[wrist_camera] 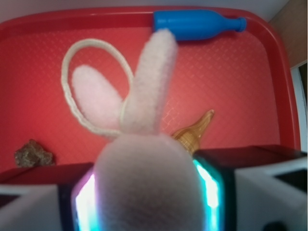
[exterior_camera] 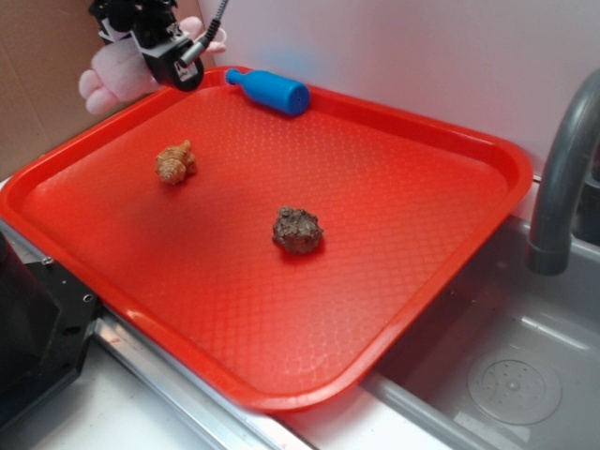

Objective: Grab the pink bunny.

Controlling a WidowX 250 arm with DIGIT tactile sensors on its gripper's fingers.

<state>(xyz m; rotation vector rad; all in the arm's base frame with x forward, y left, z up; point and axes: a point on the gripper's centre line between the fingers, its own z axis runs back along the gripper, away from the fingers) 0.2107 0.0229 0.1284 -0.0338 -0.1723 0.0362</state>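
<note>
exterior | pincer (exterior_camera: 155, 42) clamps pink bunny (exterior_camera: 117, 75) | above red tray (exterior_camera: 394, 309) | sink (exterior_camera: 506, 366) adjacent

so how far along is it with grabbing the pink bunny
Done: the jaws are shut on the pink bunny, its body wedged between them in the wrist view. In hand: the gripper holds it up over the far left corner of the red tray, clear of the shell and rock. Left: essentially nothing; the grab looks complete.
</note>
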